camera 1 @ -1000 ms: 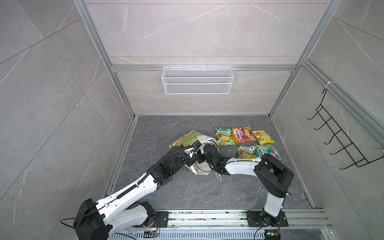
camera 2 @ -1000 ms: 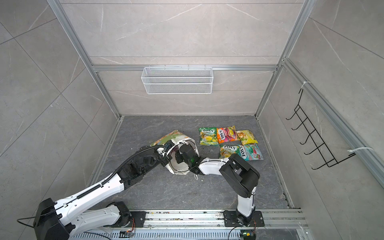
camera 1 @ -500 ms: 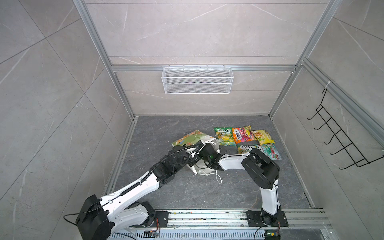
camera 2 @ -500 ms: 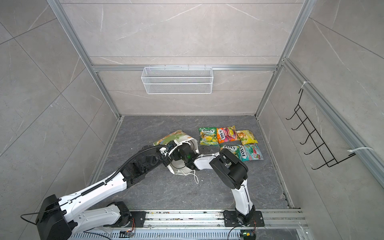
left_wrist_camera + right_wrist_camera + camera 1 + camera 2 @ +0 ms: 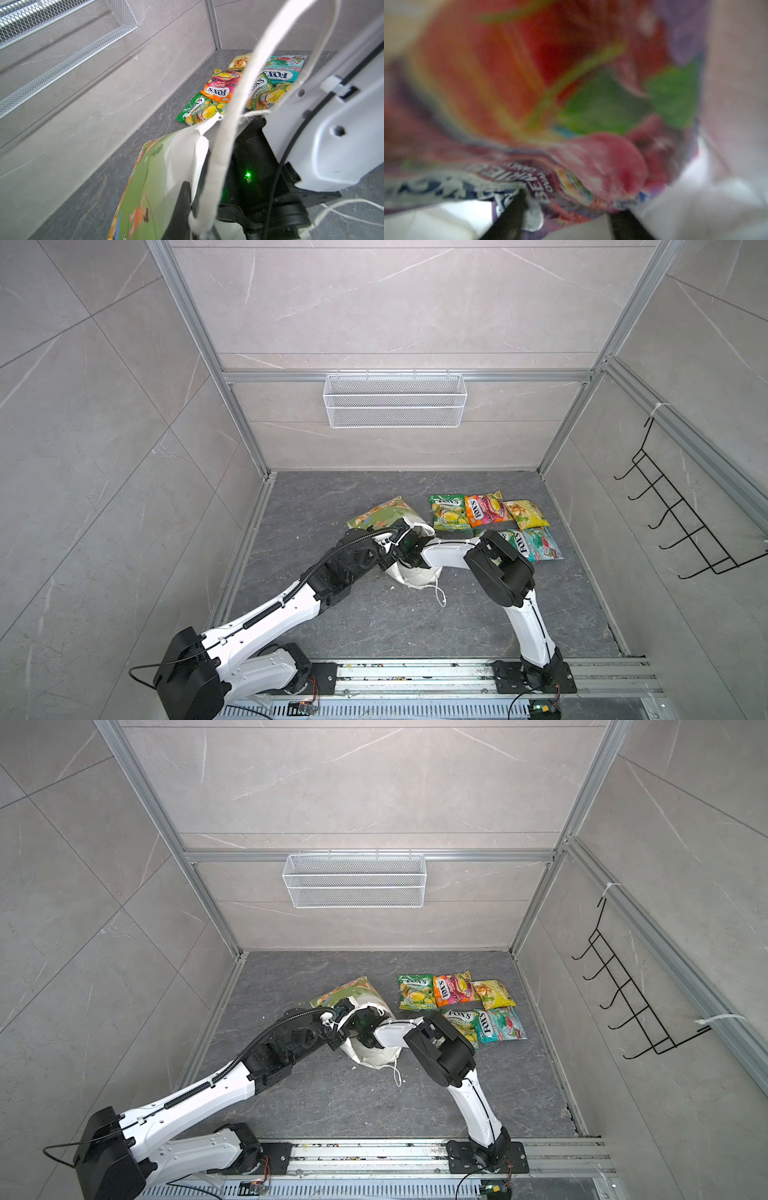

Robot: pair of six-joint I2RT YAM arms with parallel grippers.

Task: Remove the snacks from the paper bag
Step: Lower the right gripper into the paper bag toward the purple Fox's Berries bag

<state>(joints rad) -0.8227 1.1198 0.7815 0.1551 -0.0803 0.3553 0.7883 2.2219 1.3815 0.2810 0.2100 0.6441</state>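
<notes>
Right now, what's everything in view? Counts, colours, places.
paper bag: 1, white with green print, on its side on the floor, left of the laid-out pouches in both top views
Spring Tea pouches: 2, green-yellow, back row left and front row left
Fruits pouch: 1, orange, back row middle
yellow pouch: 1, yellow, back row right, label unreadable
Mint Blossom pouch: 1, teal, front row right
Berries pouch: 1, purple and red, inside the bag
wire mesh basket: 1, white, back wall
hook rack: 1, black, right wall
left claw: 1, black, shut on the bag's rim
right claw: 1, black, inside the bag, fingers apart at the Berries pouch
</notes>
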